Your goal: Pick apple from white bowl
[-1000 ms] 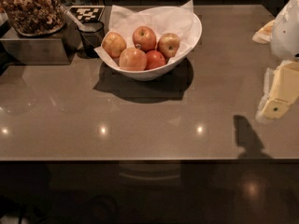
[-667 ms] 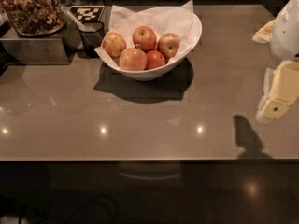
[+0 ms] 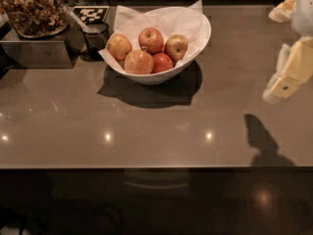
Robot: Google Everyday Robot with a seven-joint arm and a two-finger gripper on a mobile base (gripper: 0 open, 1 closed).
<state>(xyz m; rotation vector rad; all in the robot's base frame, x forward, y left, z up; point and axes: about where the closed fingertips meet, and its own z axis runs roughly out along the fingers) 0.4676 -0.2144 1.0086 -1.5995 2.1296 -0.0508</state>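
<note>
Apple: the round golden-yellow apple with a reddish-brown blush (image 3: 176,46) lies in the bowl, rightmost of five, close under the right wall.
Bowl: the wide glossy white bowl with a slanted rim (image 3: 204,33) stands on the far middle of the table, lined with crumpled white paper (image 3: 166,19) that rises above the back rim.
Neighbours: a deep red apple (image 3: 151,39) lies just left of the golden one; a smaller bright red apple (image 3: 162,62) touches it at the front-left; two more yellowish apples lie further left.
Gripper: the cream and yellow two-finger gripper (image 3: 281,82) hangs at the right edge of the view, above the table, well apart from the bowl and holding nothing.
Gripper state: fully open.
Table: the glossy grey-brown tabletop (image 3: 146,131) carries the gripper's dark shadow (image 3: 261,138) at the front right.
Left side: a small dark cup (image 3: 96,35) stands just beside the bowl, next to a metal box (image 3: 34,50) topped with brown dried pieces.
</note>
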